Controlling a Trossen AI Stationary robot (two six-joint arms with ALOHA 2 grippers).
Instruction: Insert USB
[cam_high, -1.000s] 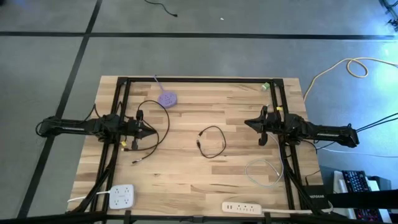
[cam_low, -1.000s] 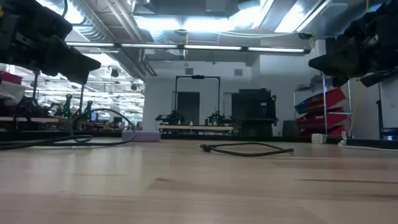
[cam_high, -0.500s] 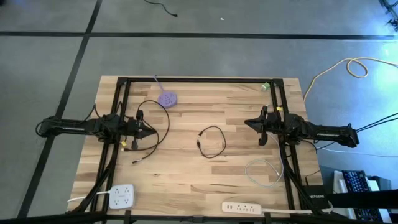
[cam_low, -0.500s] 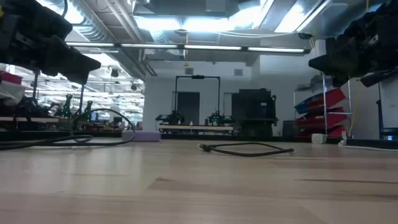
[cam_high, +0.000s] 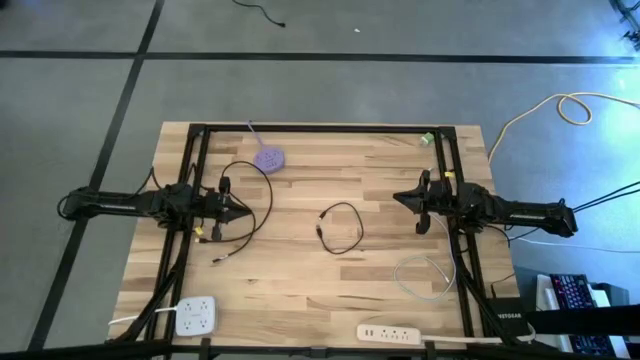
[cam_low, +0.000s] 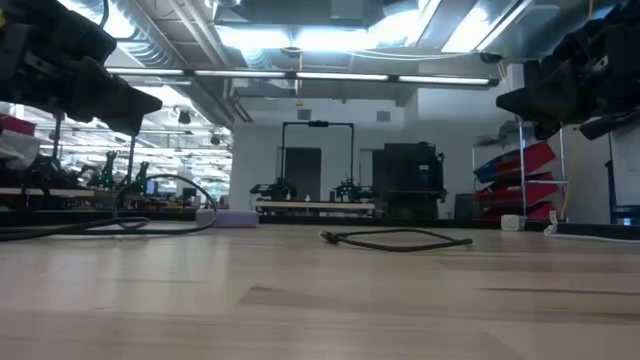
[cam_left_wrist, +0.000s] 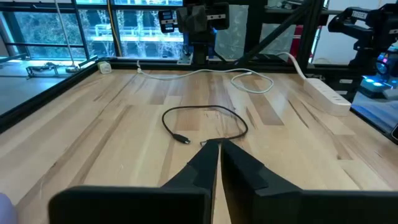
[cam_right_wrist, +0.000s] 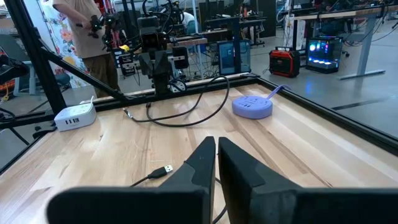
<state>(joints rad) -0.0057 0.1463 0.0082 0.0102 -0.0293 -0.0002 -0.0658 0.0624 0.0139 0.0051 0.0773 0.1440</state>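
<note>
Both jaw pairs are fully closed and grip nothing: the left gripper (cam_high: 243, 212) and the right gripper (cam_high: 398, 197) each present two dark, wedge-shaped fingers pressed flat together. Each gripper hangs above the wooden table (cam_high: 300, 290), the left one near the left edge, the right one near the right edge, pointing toward each other.

The task's thing, a thin black USB cable (cam_high: 338, 228), lies in a loose open loop at the table centre, between the two grippers and well apart from both. Its metal plug (cam_right_wrist: 166, 169) rests flat on the wood at the loop's left end.

The table surface is pale butcher-block planking with visible grain. A round purple hub (cam_high: 268, 158) sits toward the far edge, with a thicker black cable (cam_high: 240, 190) curled beside the left gripper. A white coiled cable (cam_high: 424, 275) lies nearer the right arm. A white square power block (cam_high: 196, 316) and a long white power strip (cam_high: 398, 333) occupy the near edge. The central area around the USB cable is bare wood.

The right wrist view shows a person (cam_right_wrist: 87, 31) standing beyond the table; the high view does not. The low view shows the USB cable (cam_low: 395, 239) lying flat.
</note>
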